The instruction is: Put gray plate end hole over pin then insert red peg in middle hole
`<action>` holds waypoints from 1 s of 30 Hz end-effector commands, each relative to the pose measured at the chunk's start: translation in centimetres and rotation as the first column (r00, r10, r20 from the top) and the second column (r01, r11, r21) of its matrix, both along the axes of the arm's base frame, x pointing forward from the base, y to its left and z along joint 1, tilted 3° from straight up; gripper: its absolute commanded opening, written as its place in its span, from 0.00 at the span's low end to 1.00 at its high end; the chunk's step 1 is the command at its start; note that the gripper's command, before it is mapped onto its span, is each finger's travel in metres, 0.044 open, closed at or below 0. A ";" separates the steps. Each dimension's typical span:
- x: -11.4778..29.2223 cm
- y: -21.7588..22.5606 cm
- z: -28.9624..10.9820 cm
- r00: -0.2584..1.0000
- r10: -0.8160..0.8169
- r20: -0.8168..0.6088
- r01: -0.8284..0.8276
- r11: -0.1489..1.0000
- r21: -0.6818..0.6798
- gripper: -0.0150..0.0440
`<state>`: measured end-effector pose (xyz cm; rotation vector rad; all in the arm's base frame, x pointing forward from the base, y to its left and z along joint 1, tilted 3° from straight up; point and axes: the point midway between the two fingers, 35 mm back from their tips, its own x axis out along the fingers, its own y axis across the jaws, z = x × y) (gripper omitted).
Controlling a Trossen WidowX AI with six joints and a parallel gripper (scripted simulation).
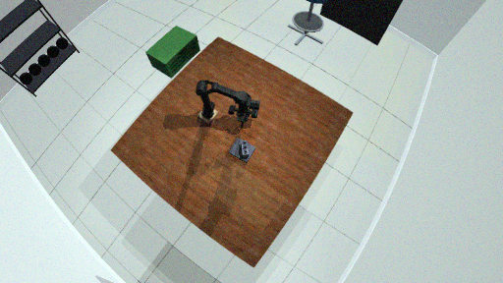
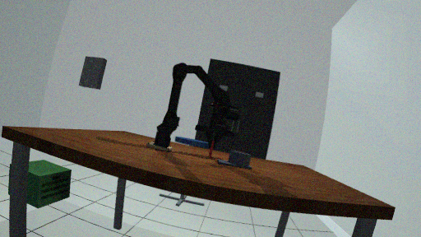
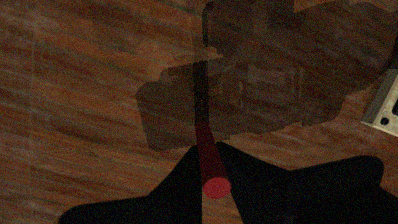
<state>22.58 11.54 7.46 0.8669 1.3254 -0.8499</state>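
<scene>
One hand pointing down over table, clenched on upright red peg.

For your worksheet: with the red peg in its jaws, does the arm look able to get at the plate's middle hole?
Probably yes: the gripper holds the red peg upright, and the gray plate lies uncovered nearby on the table, with nothing between.
</scene>
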 end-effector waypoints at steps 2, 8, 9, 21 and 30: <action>0.2 0.1 1.1 1.000 0.004 0.006 -0.004 1.000 0.000 0.25; 0.3 0.3 3.0 1.000 0.004 0.006 -0.004 1.000 0.000 0.25; 0.3 0.4 3.4 1.000 0.004 0.006 -0.004 1.000 0.000 0.25; 0.3 0.6 7.2 1.000 0.004 0.006 -0.004 1.000 0.000 0.25; 0.9 0.2 7.2 1.000 0.012 -0.001 -0.012 1.000 0.001 0.25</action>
